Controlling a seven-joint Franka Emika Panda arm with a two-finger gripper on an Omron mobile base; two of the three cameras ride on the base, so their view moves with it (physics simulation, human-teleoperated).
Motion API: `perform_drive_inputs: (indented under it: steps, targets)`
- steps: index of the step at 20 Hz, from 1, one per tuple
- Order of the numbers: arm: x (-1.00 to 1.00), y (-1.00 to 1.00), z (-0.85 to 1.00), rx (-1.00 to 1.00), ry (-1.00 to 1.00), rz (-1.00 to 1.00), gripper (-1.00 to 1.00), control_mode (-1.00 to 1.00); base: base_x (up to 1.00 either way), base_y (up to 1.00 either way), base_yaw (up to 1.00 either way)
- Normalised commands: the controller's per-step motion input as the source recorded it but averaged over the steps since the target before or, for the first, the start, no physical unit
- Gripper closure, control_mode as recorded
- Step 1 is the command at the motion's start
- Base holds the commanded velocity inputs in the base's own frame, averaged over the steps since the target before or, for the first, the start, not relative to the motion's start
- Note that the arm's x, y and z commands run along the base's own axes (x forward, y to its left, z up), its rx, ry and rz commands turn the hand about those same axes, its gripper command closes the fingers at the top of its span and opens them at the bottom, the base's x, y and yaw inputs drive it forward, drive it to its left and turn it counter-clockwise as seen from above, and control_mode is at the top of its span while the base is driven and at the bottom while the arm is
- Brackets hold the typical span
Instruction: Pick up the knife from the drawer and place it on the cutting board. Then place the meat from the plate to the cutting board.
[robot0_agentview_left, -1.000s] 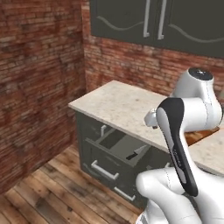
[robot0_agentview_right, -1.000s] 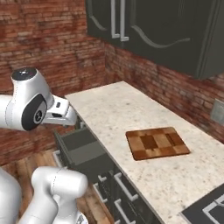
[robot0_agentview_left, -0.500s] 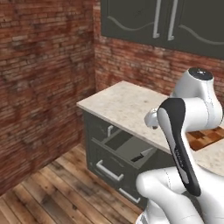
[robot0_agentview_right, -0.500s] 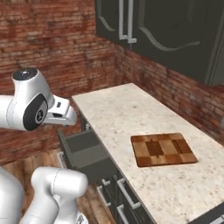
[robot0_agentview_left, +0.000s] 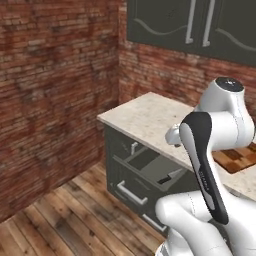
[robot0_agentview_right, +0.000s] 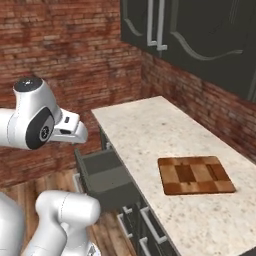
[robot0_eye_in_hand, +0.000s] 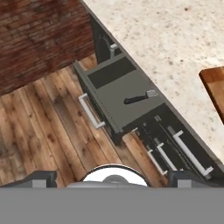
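Lying in one open drawer (robot0_eye_in_hand: 117, 97): one knife (robot0_eye_in_hand: 136, 99); one cutting board (robot0_agentview_right: 195, 174) on counter (robot0_agentview_right: 150, 127).

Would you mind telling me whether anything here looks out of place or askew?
Nothing stands out. The drawer is pulled open with the knife lying flat inside, and the cutting board sits flat and bare on the counter.

Your left base view looks forward and down from behind the arm, over the open drawer (robot0_agentview_left: 150, 167). Your right base view looks along the counter (robot0_agentview_right: 150, 130) to the cutting board (robot0_agentview_right: 196, 175). Both share the drawer. Your hand view looks steeply down on it from high above.
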Motion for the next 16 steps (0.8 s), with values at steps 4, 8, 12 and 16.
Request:
perform_drive_inputs:
  steps: [4, 8, 12, 16]
  targets:
    - [0.0, 0.0, 0.0, 0.0, 0.0, 0.0, -1.0, 1.0, 0.35, 0.08, 0.38]
    - [0.0, 0.0, 0.0, 0.0, 0.0, 0.0, -1.0, 1.0, 0.44, 0.0, 0.42]
    - [0.0, 0.0, 0.0, 0.0, 0.0, 0.0, -1.0, 1.0, 0.18, -0.69, 0.33]
    - [0.0, 0.0, 0.0, 0.0, 0.0, 0.0, -1.0, 1.0, 0.04, -1.0, 0.25]
